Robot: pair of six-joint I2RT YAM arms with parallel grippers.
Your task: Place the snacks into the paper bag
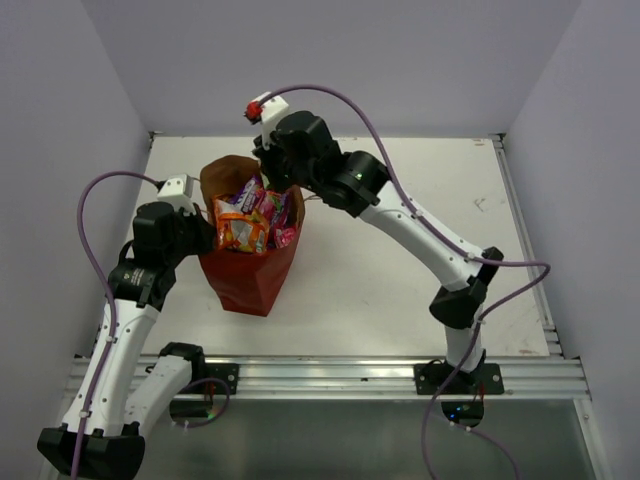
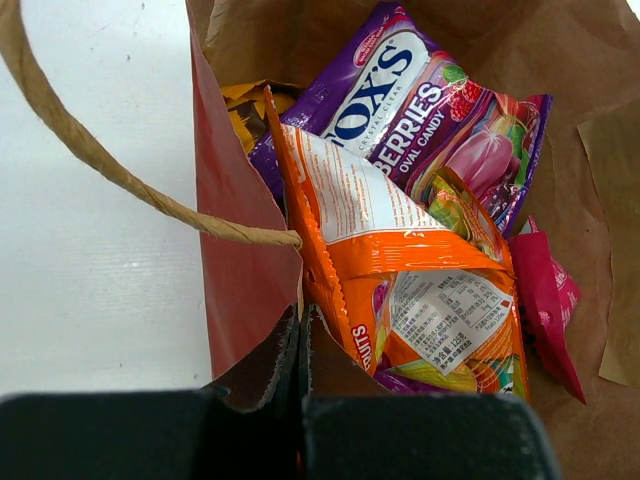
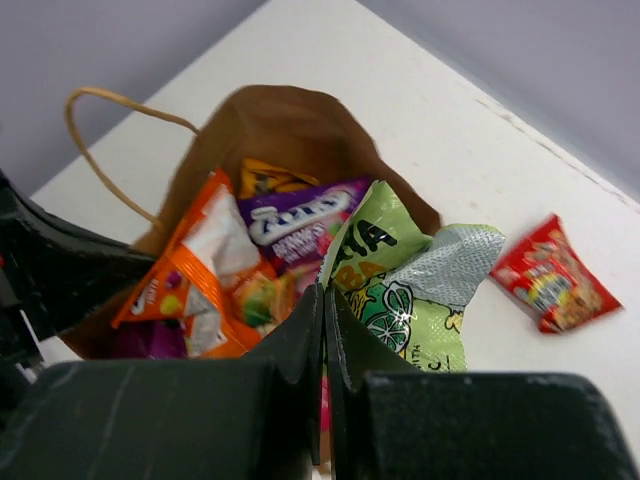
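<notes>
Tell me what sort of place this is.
Probably a robot lab test cell, not a shop or kitchen: a white table boxed in by plain grey walls, the left arm and right arm bolted to a metal rail, purple cables trailing.

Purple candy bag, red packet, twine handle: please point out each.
purple candy bag (image 2: 400, 90), left wrist view, printed front
red packet (image 3: 553, 272), right wrist view, middle
twine handle (image 2: 230, 230), left wrist view, lower cord

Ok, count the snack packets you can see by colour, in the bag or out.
purple packet: 1
orange packet: 1
pink packet: 1
yellow packet: 1
green packet: 1
red packet: 1
Total: 6 in view
</notes>
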